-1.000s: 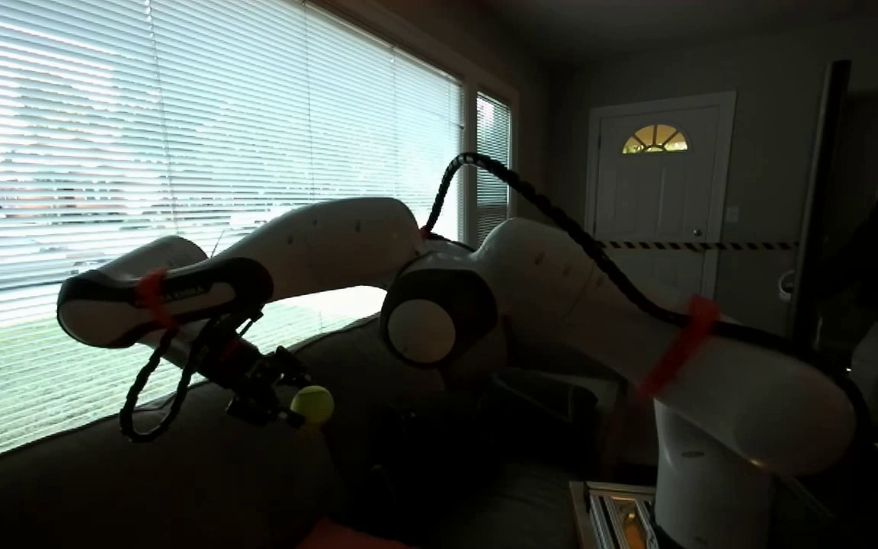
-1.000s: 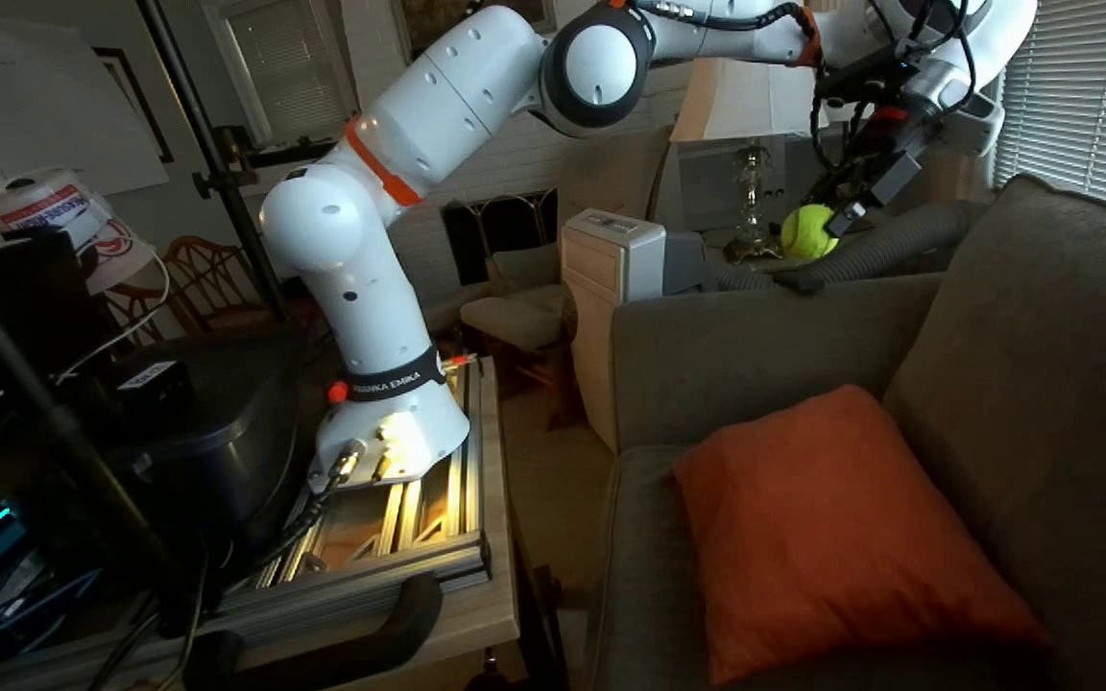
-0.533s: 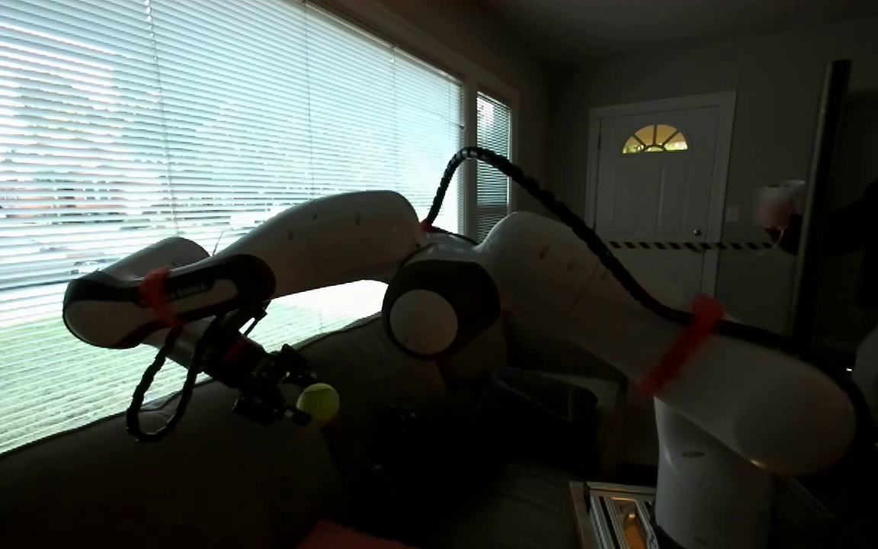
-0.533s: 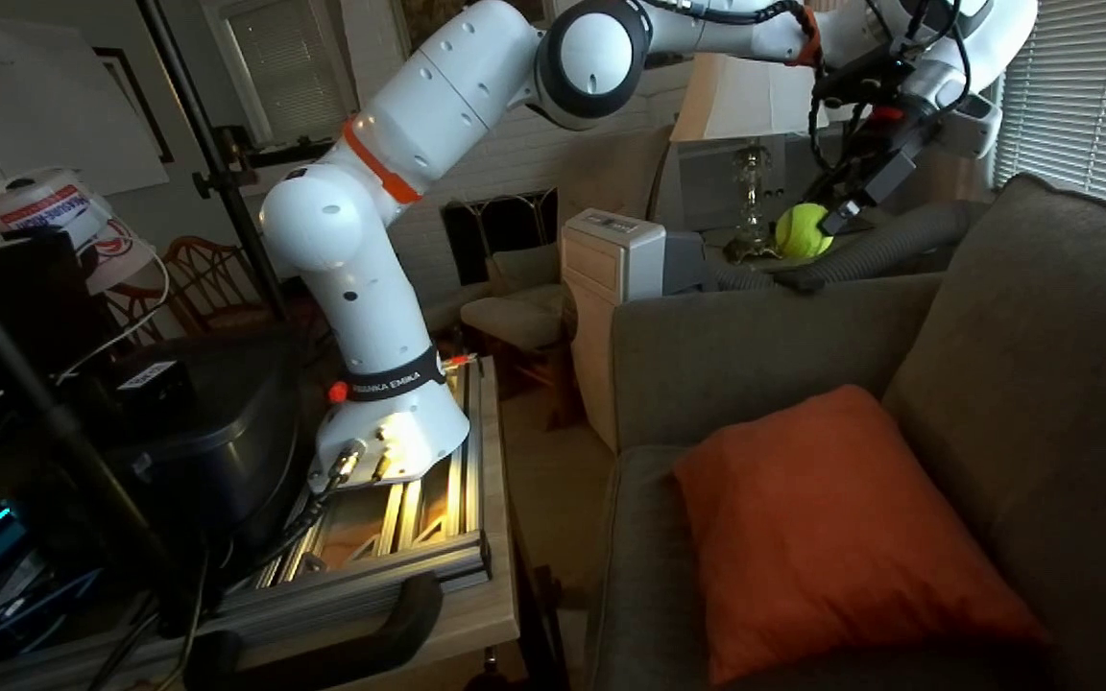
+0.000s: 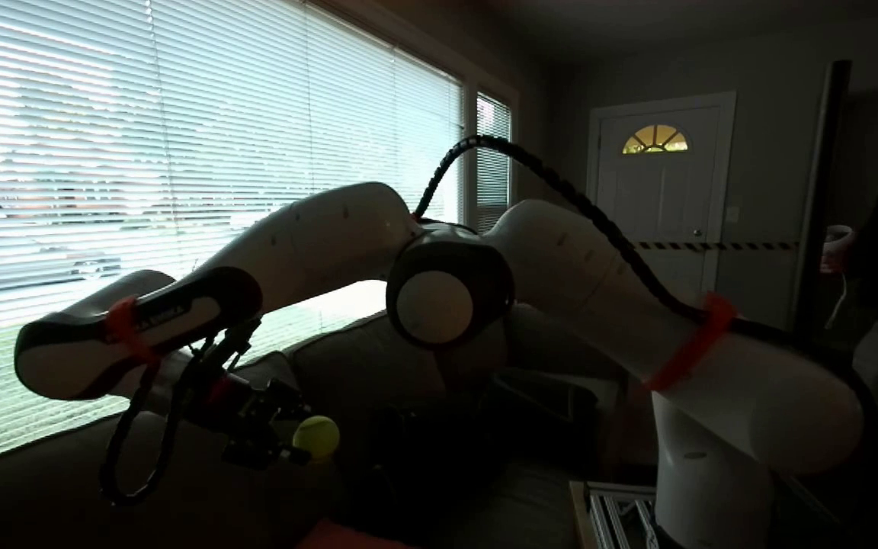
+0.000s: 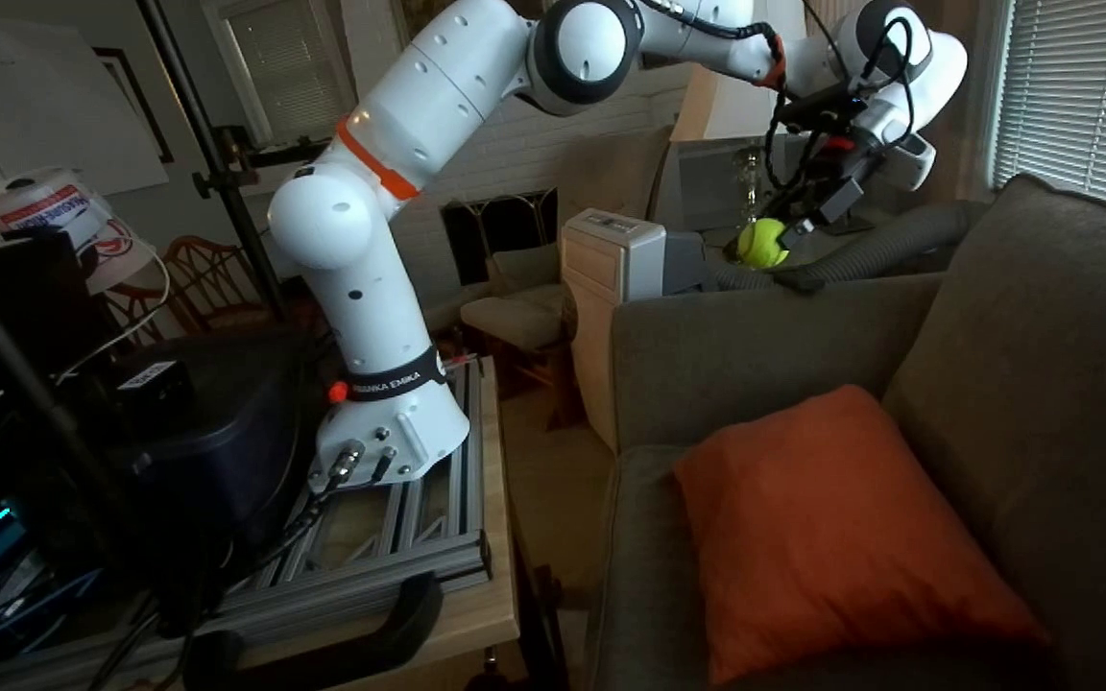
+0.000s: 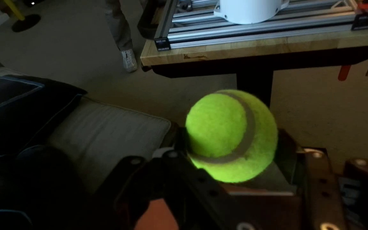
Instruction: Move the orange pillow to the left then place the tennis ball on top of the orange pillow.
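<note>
Jaws clamped on the ball [image 7: 232,136], well apart from the pillow [image 6: 841,537]; placement remains, the leftward shift cannot be confirmed.

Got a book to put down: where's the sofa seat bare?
A narrow seat strip shows between the orange pillow and the sofa's front edge; the wrist view shows bare cushion beside the dark pillow. Crowded: toward the backrest, under the orange pillow.

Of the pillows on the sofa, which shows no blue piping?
The orange pillow, lying on the sofa seat in an exterior view: its plain fabric sets it apart from the blue-piped dark pillow at left in the wrist view.
</note>
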